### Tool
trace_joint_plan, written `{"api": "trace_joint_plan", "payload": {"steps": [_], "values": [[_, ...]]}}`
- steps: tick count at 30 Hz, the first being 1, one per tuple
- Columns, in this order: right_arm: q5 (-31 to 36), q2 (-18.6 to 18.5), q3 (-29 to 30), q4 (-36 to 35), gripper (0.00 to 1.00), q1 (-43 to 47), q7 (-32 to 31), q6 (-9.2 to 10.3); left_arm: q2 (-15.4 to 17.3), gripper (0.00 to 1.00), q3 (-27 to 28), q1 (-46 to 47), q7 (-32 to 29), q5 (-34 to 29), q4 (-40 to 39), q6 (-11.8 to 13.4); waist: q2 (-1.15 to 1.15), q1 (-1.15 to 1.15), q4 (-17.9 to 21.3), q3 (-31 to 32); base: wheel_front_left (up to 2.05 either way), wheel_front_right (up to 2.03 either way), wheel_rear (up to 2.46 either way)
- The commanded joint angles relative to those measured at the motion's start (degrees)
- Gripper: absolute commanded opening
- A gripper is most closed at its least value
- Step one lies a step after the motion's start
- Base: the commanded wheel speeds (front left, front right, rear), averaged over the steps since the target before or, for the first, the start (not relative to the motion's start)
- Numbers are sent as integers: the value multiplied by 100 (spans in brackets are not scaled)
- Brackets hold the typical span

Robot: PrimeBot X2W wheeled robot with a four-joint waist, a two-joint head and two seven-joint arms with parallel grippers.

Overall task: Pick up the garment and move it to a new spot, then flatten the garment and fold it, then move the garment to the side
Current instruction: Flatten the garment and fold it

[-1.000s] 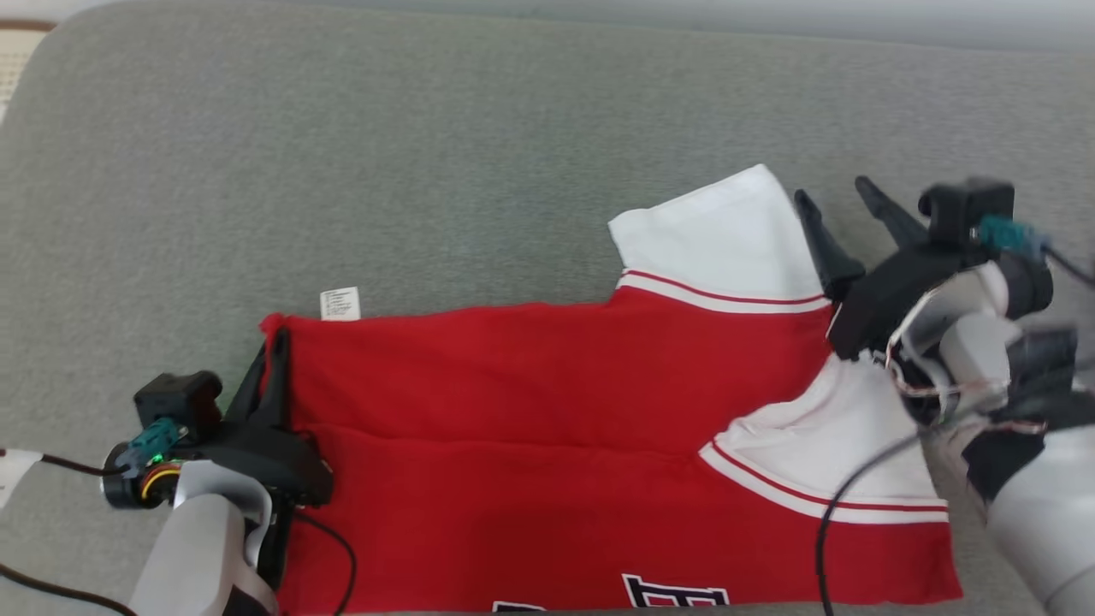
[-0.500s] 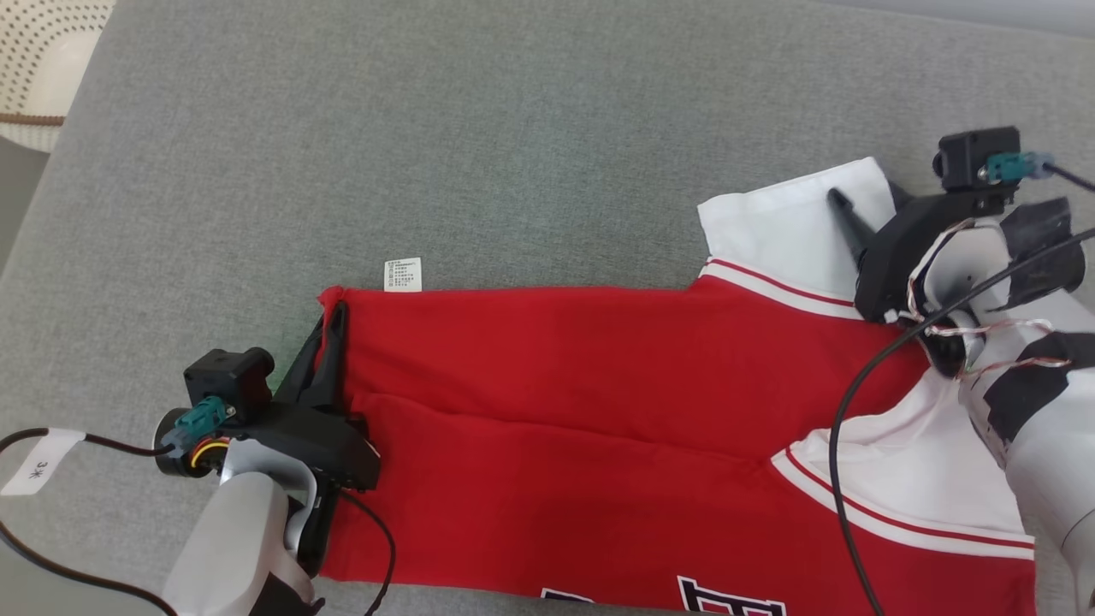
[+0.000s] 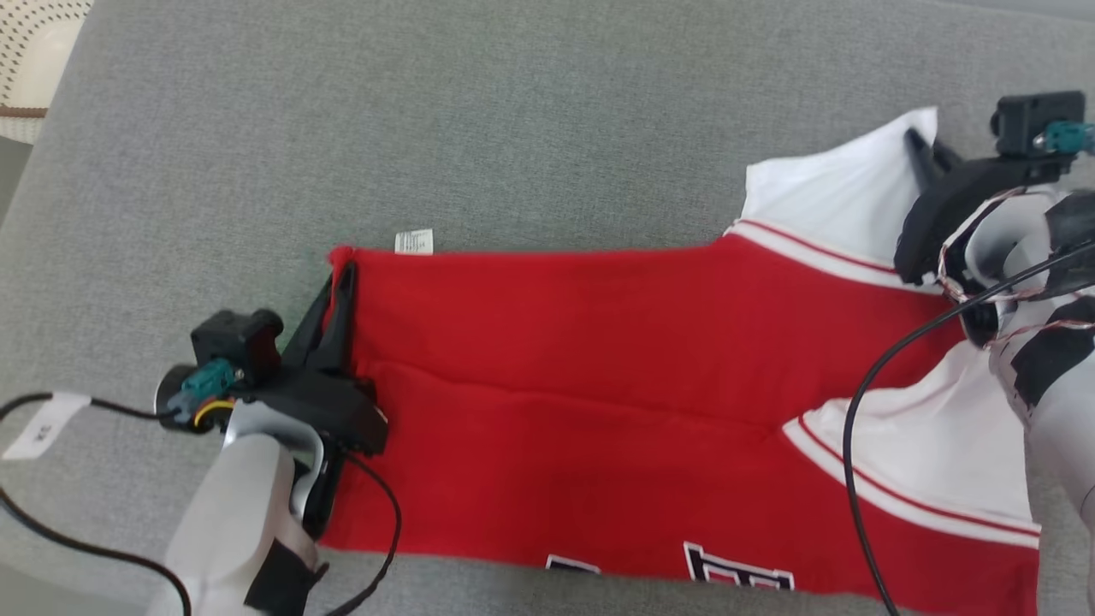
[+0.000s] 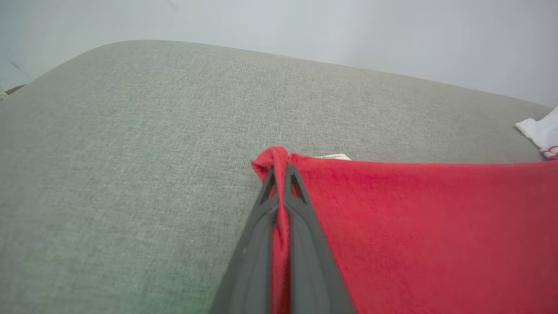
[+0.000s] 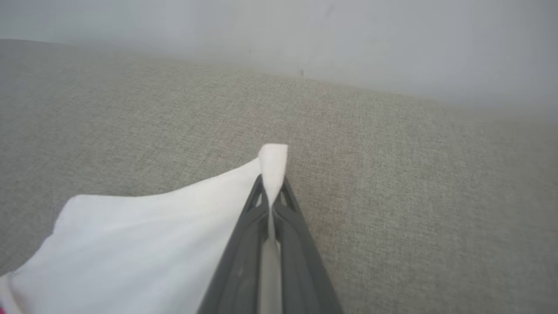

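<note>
The left gripper is closed tightly on the red hem corner of the garment, and a small fold of cloth stands out past its fingertips. The right gripper is also closed, pinching the outer corner of the white sleeve. Between the two grippers the far edge of the garment runs nearly straight, and the red body lies spread on the grey cushion on the near side of both. Beyond both sets of fingertips the cushion is bare up to its far edge. Outside the left gripper its rounded side edge is near, with a cream dotted thing past it. A white care label sticks out just beside the left fingertips, its print too small to read. Black letters with a white outline are cut off at the near hem, so I cannot read them. The paper tag on the left arm's cable is blurred. One second ago the right fingers stood spread beside the sleeve; now they hold it. The left grip is unchanged, and the camera has shifted.
</note>
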State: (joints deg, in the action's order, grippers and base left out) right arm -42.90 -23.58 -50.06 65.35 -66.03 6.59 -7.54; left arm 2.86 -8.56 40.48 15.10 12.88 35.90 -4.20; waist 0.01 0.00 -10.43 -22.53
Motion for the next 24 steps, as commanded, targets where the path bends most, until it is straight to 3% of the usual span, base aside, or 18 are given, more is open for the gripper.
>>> {"api": "trace_joint_plan", "payload": {"steps": [1, 10, 24], "values": [[37, -18, 0, 78, 0, -126, 142, 11, 11, 0, -9, 134, 5, -39, 44, 0, -1, 0, 42, 0, 0, 0, 0], [-75, 117, -61, 12, 0, -47, 682, 10, 11, 0, 42, 200, 4, -181, -78, -86, -1, 0, 197, 228, 0, 0, 0], [-345, -547, -521, -1832, 0, 1501, 860, 10, 10, 0, 640, -1204, 4, -261, -607, -236, -1, 0, 630, 1135, 0, 0, 0]]}}
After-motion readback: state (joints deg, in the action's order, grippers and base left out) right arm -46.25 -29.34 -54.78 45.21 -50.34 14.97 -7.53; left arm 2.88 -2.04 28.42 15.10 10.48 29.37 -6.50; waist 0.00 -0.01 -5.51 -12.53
